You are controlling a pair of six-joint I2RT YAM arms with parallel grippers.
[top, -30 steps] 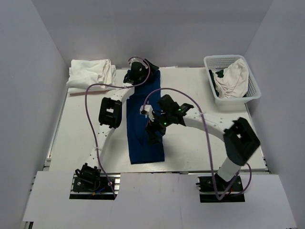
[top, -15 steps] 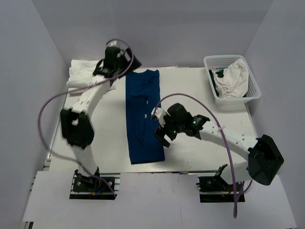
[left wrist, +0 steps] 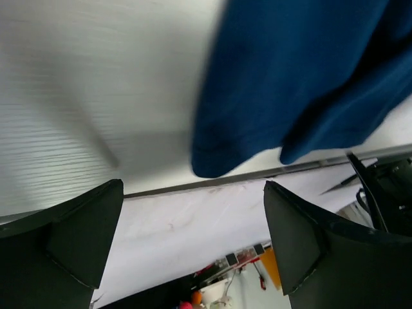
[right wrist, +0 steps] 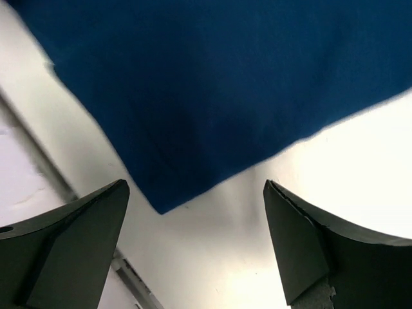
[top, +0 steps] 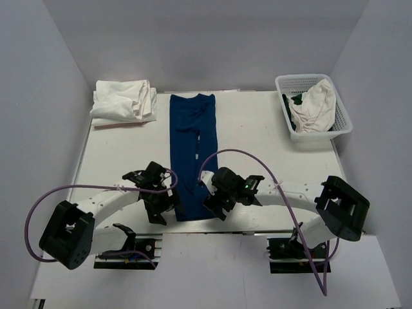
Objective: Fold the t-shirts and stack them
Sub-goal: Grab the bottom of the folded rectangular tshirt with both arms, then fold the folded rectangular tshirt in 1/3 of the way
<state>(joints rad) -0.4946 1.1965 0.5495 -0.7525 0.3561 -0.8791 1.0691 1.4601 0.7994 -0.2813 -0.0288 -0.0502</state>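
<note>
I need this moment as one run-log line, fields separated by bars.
left gripper: open, at navy t-shirt near-left corner | right gripper: open, at near-right corner | nothing held

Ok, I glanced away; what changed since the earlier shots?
Left end effector swung from the far end of the navy t-shirt, past the white stack, to the shirt's near left corner; right end effector slid to the near right corner. Both open, empty. T-shirt, stack, basket unmoved.
</note>
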